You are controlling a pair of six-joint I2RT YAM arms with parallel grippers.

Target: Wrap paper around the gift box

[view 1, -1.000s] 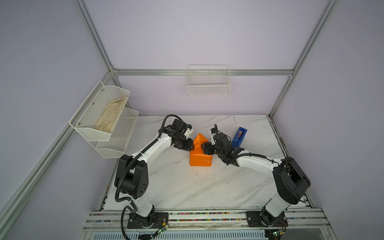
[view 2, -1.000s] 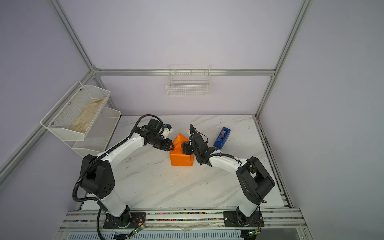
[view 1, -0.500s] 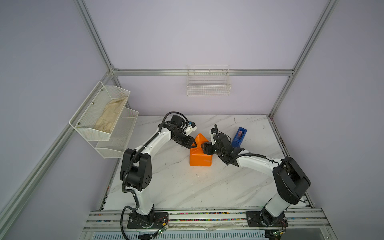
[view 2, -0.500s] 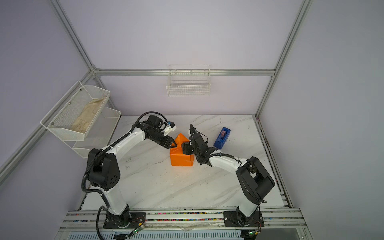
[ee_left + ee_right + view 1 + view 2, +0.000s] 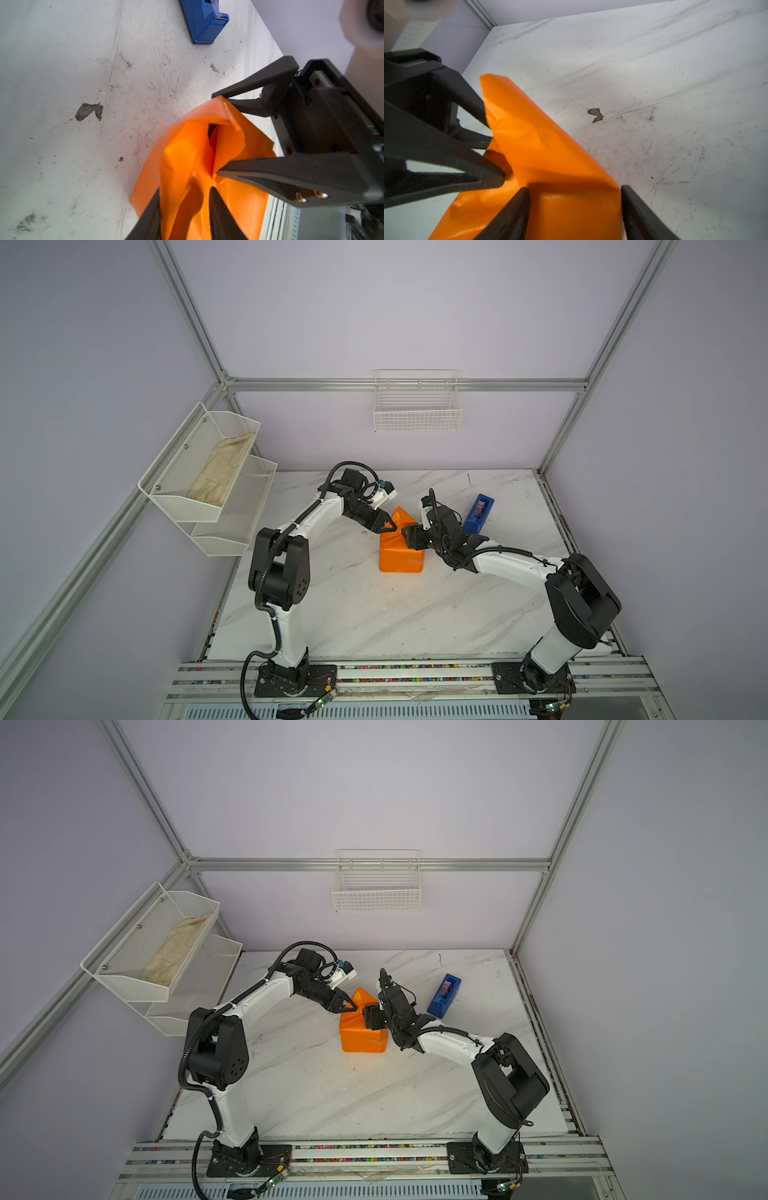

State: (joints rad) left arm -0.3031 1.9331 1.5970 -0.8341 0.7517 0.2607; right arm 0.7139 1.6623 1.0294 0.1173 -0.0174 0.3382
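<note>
Left hand (image 5: 390,527) now tighter on paper (image 5: 401,561) fold; right hand (image 5: 410,538) wide, snug astride it.

And there was the white marble-look tabletop (image 5: 374,614), scuffed and speckled with grime. The orange paper parcel (image 5: 401,562) sat around mid-table, and the blue tape dispenser (image 5: 478,514) stood farther back to its right, not touching it. A dark smudge (image 5: 595,115) marked the surface near the parcel.

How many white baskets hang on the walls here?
3: wire basket on the back wall; upper mesh basket on the left wall, holding beige cloth; lower mesh basket just beneath it.
</note>
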